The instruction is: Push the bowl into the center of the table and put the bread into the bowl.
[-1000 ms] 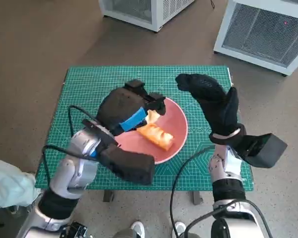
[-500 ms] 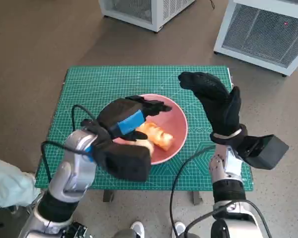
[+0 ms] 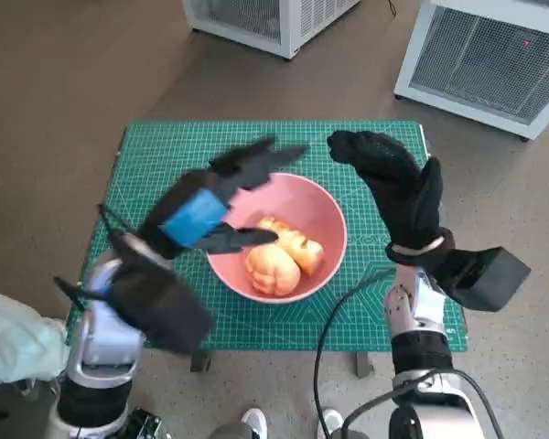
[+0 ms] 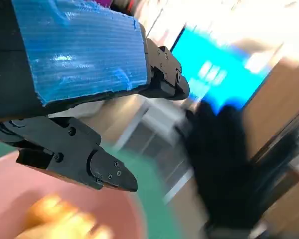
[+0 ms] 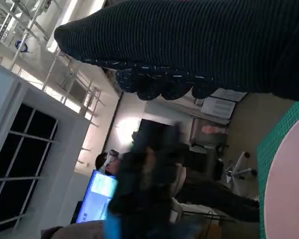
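Observation:
A pink bowl (image 3: 327,213) stands near the middle of the green cutting mat (image 3: 165,155) on the table. Two pieces of orange bread (image 3: 273,269) lie inside it, one round piece in front and a longer one (image 3: 297,244) behind. My left hand (image 3: 206,206) hovers above the bowl's left rim, blurred, its fingers spread and holding nothing. The left wrist view shows its black fingers (image 4: 107,174) apart over the bowl (image 4: 10,199) and bread (image 4: 65,221). My gloved right hand (image 3: 395,178) is raised at the bowl's right, fingers apart and empty.
White ventilated cabinets (image 3: 494,55) stand on the floor beyond the table's far edge. A pale blue sleeve (image 3: 14,343) of a person shows at the lower left. In the right wrist view a bright screen (image 5: 97,191) and a person (image 5: 149,164) appear, blurred.
My left hand has lifted up and back off the bowl, letting go of the round bread, which now lies in the bowl beside the longer piece. The right hand has barely moved.

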{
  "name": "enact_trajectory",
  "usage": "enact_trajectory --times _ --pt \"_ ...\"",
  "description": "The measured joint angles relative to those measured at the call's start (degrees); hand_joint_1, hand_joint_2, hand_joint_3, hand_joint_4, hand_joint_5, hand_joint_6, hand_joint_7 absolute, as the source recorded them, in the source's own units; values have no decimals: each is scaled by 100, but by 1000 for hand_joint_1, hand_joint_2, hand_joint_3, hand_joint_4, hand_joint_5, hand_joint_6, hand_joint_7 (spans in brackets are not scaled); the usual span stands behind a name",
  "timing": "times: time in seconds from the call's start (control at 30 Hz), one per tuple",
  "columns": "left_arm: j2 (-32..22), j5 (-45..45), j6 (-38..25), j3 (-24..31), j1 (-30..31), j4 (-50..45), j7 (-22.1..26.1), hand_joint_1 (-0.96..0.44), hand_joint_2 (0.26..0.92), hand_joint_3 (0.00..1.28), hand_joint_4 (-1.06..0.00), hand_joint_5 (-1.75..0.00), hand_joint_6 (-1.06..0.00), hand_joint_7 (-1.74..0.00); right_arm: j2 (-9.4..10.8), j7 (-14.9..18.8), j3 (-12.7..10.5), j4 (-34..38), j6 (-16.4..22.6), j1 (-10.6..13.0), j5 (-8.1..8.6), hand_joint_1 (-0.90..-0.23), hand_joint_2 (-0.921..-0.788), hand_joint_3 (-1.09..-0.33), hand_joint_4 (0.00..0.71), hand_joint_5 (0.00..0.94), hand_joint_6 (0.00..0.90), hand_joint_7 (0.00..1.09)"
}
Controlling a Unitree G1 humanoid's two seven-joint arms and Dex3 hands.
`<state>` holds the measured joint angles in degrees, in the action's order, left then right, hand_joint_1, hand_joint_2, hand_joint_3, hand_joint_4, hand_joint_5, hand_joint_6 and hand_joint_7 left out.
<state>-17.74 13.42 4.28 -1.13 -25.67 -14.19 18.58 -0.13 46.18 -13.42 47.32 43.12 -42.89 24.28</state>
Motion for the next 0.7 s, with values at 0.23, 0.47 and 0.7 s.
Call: enact_trajectory --times 0.23,0.47,0.7 --pt "158 -871 1055 349 29 636 -196 -521 920 198 -187 -7 -19 -574 -7 -67 26 -83 -38 -32 -2 -675 -921 -724 182 4 -1 555" --pt "372 -1642 1874 607 65 1354 -222 -593 921 293 -190 -7 -2 -544 -27 -190 106 -307 -156 -162 -73 -681 -921 -728 181 3 -1 577" --pt "507 -2231 2221 805 66 1893 -186 -624 921 325 -192 -5 -24 -492 -124 -353 184 -398 -199 -334 -223 -692 -921 -729 186 5 -1 591"
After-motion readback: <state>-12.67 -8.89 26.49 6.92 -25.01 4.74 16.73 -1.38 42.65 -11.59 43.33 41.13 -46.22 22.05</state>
